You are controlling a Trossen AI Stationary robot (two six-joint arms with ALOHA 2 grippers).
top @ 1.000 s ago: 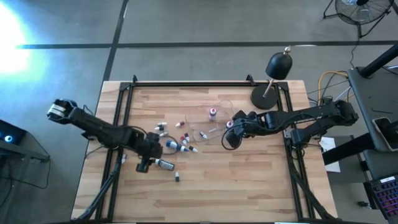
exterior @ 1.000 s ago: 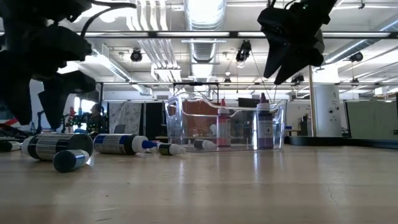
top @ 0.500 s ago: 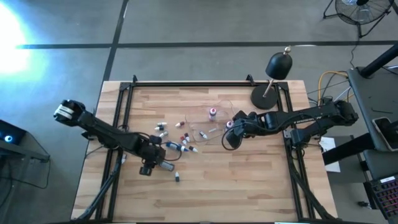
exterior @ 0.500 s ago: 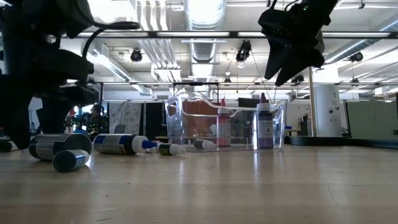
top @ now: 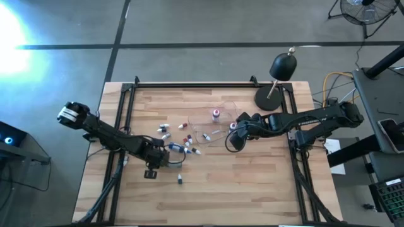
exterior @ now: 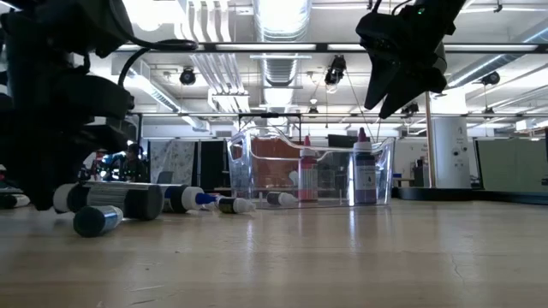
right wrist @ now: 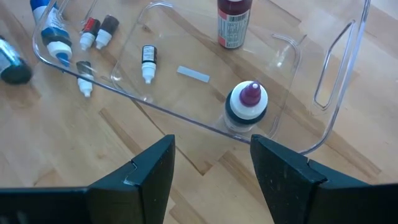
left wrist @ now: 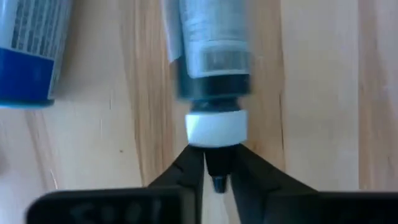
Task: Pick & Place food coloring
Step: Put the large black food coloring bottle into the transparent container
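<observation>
now left gripper (left wrist: 214, 180) has just pinched shut on the nozzle tip of a lying bottle (left wrist: 211, 59), lower left of table; grasp started, lift next. right gripper (right wrist: 211, 168) open, empty.

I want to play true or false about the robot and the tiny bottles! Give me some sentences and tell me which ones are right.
1. The left gripper is pinching the tip of a bottle lying on the table. True; that grey bottle has a white collar.
2. The clear tray has no bottles in it. False; two bottles stand upright in it and a small one lies flat.
3. The right gripper is open and holds nothing. True; it hangs above the tray's edge.
4. The black lamp lies tipped over in the middle of the table. False; it stands at the far right corner.
5. All the loose bottles stand upright. False; they lie on their sides.
</observation>
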